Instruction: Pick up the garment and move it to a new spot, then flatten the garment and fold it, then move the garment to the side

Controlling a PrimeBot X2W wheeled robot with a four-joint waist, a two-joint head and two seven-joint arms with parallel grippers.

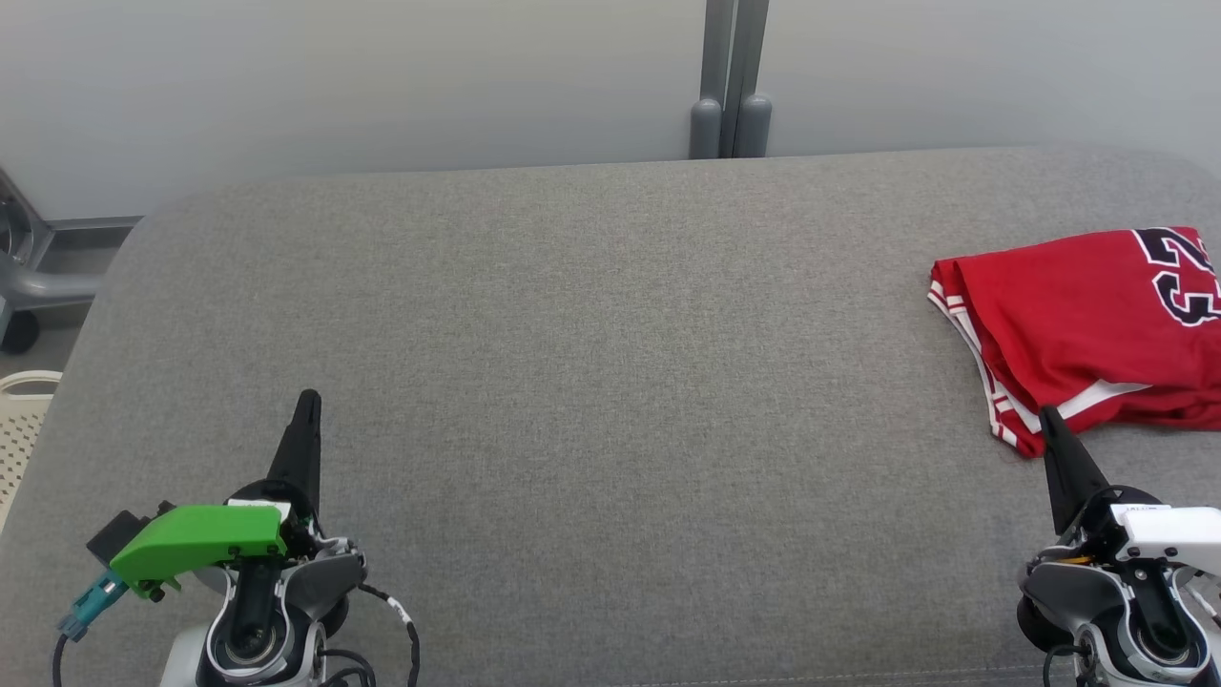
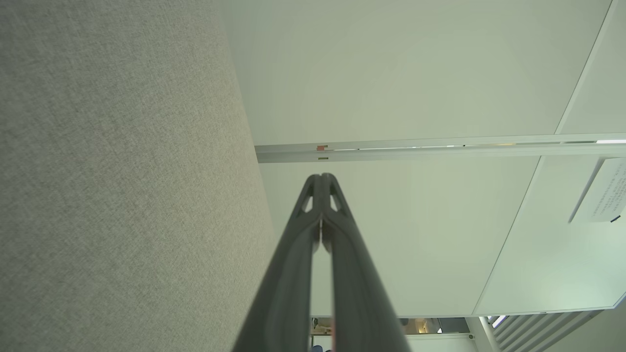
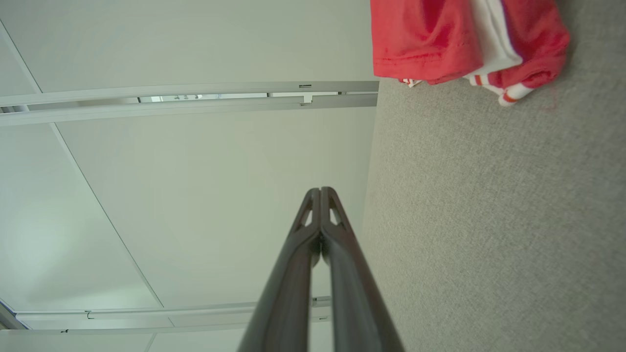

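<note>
The garment [image 1: 1078,324] is a red jersey with white trim and a dark number, lying folded at the right edge of the grey cushioned surface [image 1: 591,363]; its near hem also shows in the right wrist view as the garment [image 3: 440,44]. My right gripper [image 1: 1049,418] is shut and empty, its tip just in front of the jersey's near edge; its closed fingertips [image 3: 320,191] hold nothing. My left gripper [image 1: 308,399] stands shut at the lower left, far from the jersey, with its fingertips [image 2: 321,178] pressed together and empty.
A pale partition wall [image 1: 382,86] with a grey post [image 1: 730,114] stands behind the surface. A cream perforated basket [image 1: 19,429] and a grey chair base [image 1: 29,286] sit off the left edge. The wide middle of the cushion is bare fabric.
</note>
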